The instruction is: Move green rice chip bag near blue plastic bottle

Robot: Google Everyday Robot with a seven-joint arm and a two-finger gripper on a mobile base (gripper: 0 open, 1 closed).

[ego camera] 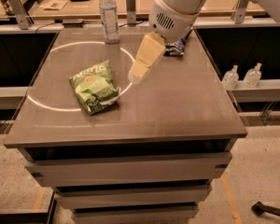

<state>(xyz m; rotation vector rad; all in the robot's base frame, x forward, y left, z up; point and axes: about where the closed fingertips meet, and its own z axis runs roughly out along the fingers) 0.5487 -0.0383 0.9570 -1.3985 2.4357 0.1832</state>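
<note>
The green rice chip bag (94, 87) lies flat on the left half of the grey table (177, 101), on a white circle line. The blue plastic bottle (108, 15), clear with a white cap, stands upright at the table's far edge, well behind the bag. My gripper (136, 73) hangs from the white arm (177, 8) above the table, just right of the bag and a little above it, pointing down and to the left. It holds nothing that I can see.
A dark blue snack bag (176, 48) lies at the back right, partly hidden by my arm. Two small pump bottles (241, 76) stand on a shelf to the right. A wooden bench with metal posts (130, 1) runs behind the table.
</note>
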